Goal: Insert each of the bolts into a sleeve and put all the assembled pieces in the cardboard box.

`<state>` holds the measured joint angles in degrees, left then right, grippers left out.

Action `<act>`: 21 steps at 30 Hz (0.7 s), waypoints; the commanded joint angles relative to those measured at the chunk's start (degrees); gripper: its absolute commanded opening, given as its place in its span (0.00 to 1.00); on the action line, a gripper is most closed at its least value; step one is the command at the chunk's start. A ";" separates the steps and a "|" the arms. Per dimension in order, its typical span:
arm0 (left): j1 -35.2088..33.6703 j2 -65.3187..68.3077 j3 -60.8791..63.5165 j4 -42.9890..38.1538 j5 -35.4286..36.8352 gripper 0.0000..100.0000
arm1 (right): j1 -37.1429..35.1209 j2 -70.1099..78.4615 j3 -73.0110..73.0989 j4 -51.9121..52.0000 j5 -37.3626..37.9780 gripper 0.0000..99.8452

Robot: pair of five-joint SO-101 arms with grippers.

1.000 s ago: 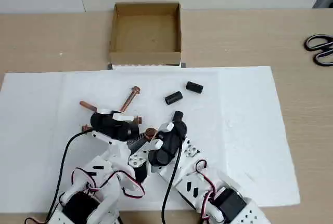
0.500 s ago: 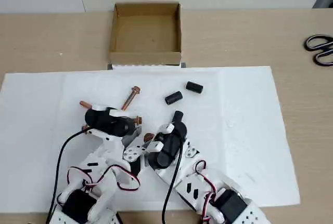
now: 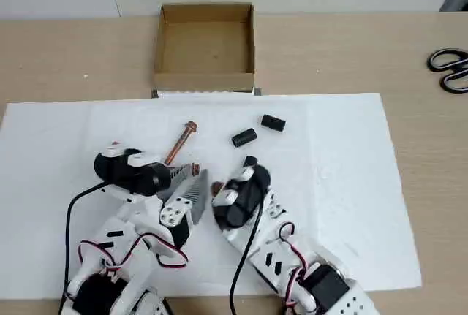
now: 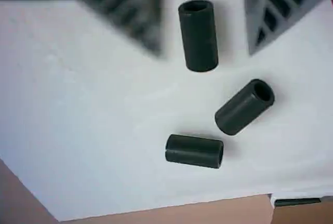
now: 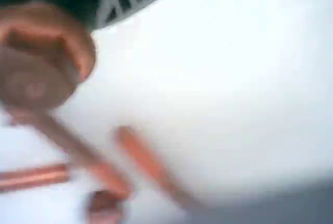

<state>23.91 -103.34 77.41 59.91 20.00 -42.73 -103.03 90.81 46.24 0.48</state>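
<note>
Copper shows at the tip of the right gripper (image 3: 218,189): it looks to be holding a black sleeve with a copper bolt (image 5: 36,73) in it, though its wrist view is too blurred to be sure of the hold. Just beside it, at 9 o'clock in the high view, the left gripper (image 3: 194,182) has its jaws spread wide and holds nothing. The nearest loose sleeve (image 4: 197,36) lies on its side just beyond them.

From the grippers, that sleeve sits at 1 o'clock on the white foam sheet (image 3: 344,183). The two other loose sleeves (image 3: 244,137) lie a little farther out the same way. A loose bolt (image 3: 180,142) lies at 11 o'clock. The cardboard box (image 3: 205,81) stands at 12 o'clock, off the sheet, with nothing in it. Scissors (image 3: 447,66) rest far out at 2 o'clock on the table (image 3: 365,44).

A loose bolt is probably stiff, smooth and dense for its size, so it may pivot in the grip. It is best held near the head, leaving the tip free. A loose sleeve looks light, rigid and ready to roll, so take it across the middle with both bore ends open.
</note>
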 commanded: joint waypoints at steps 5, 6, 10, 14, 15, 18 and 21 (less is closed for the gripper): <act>-12.84 -0.35 -1.71 -2.29 -0.44 0.01 | 15.25 -0.84 1.23 -0.92 -4.13 0.00; -15.38 -0.35 -0.66 -2.99 -1.58 0.01 | 17.80 -0.84 1.76 -1.10 -4.13 0.00; -23.91 -0.35 5.32 -6.15 -6.68 0.01 | 26.77 -0.84 2.29 -1.19 -4.48 0.00; -28.04 -0.35 10.42 -10.73 -8.26 0.01 | 30.37 -0.75 -1.05 -1.10 -8.00 0.00; -28.04 -0.35 11.03 -11.34 -8.26 0.01 | 30.20 -0.75 -2.02 -1.19 -7.91 0.00; -27.87 -0.35 12.18 -11.87 -8.35 0.01 | 29.58 -0.75 -4.40 -1.10 -8.00 0.00; -28.22 -0.35 13.76 -11.78 -8.35 0.01 | 29.58 -0.66 -6.15 -1.10 -7.91 0.00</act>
<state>-3.78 -103.34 90.95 49.71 12.09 -13.54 -103.03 89.49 46.24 -6.90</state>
